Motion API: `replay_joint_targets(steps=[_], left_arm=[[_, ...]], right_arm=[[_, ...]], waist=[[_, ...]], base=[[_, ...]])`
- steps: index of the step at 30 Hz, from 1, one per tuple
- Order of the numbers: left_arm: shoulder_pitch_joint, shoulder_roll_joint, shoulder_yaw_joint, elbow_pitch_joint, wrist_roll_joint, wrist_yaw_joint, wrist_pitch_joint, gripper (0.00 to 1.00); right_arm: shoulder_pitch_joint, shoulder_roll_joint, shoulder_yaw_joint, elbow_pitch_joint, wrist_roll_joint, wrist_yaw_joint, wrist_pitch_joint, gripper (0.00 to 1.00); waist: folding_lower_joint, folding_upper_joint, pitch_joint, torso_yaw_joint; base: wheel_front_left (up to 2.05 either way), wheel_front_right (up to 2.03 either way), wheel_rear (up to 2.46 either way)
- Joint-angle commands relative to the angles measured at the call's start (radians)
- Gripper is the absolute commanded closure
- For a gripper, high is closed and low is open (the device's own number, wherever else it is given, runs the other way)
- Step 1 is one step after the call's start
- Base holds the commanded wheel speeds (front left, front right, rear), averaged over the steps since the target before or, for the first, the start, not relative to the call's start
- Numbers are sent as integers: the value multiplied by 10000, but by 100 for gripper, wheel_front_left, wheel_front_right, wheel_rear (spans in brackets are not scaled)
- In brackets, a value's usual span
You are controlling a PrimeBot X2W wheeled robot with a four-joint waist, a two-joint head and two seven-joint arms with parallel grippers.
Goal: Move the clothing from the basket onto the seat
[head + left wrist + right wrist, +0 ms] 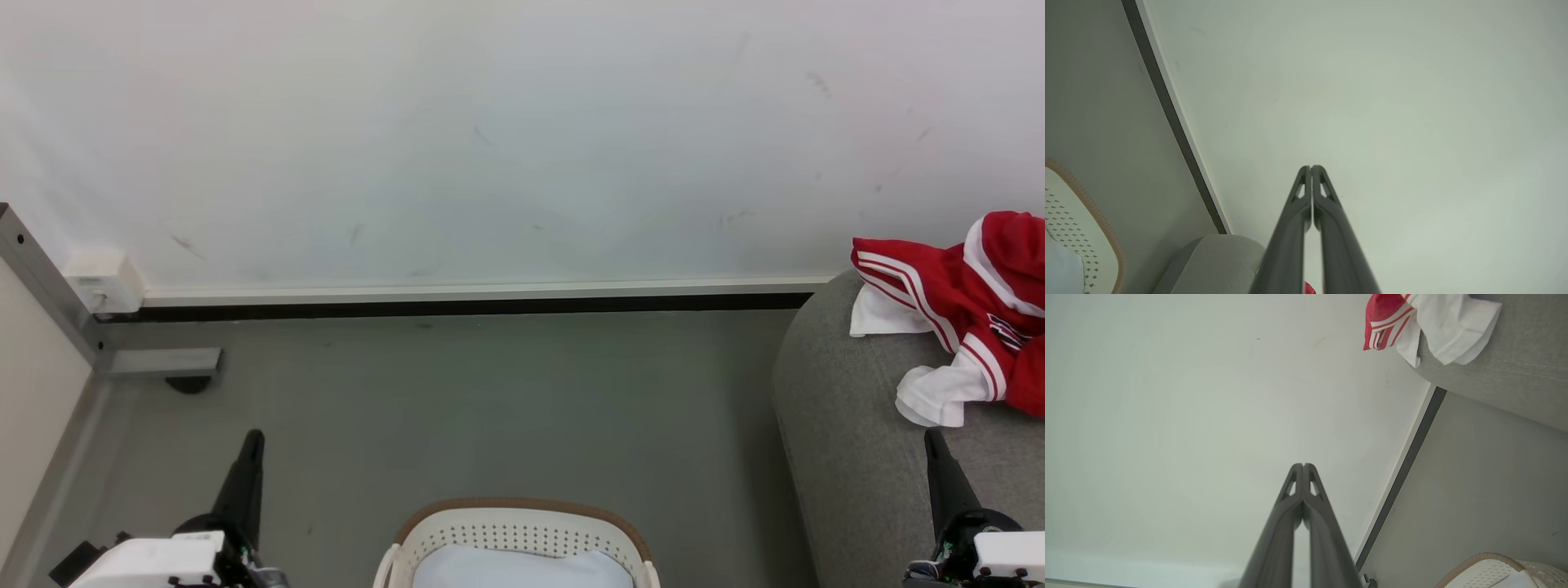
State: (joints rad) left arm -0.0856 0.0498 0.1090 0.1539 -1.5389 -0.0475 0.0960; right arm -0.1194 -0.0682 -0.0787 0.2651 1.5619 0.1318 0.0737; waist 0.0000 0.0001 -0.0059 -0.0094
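On the grey seat (849,457) the clothing (971,286) lies stretched sideways, edge-ward

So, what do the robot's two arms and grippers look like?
The left gripper and right gripper look alike: two long, dark grey jaws that taper to slim tips, each with a small triangular cut-out near the tip. Behind each sits a white, boxy wrist block on black parts.

Pale wall (490,122) with a few faint dark scuffs meets grey floor (490,408) at a baseboard (473,305), white trim over a black strip. At the baseboard's left end, a small white box (102,282) sits on the wall just above it. A grey metal frame (45,282) beside that slants down to a flat foot (163,361) on the floor. Light is soft and even.
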Motion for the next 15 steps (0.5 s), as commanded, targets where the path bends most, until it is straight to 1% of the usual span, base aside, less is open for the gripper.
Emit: replay_joint_targets(steps=[1,9,15], left_arm=[[-158,26,49,-10,-307,14,72,100],[-235,13,95,6,-807,35,195,100],[-232,12,91,6,-792,37,202,100]], right_arm=[[-114,-112,-45,-35,255,-19,81,100],[-180,-161,-31,-50,875,-21,164,100],[-163,-177,19,-48,914,-21,117,100]], waist=[[0,-1,5,16],[0,-1,28,86],[0,-1,29,89]], base=[[0,0,0],[0,0,0],[0,0,0]])
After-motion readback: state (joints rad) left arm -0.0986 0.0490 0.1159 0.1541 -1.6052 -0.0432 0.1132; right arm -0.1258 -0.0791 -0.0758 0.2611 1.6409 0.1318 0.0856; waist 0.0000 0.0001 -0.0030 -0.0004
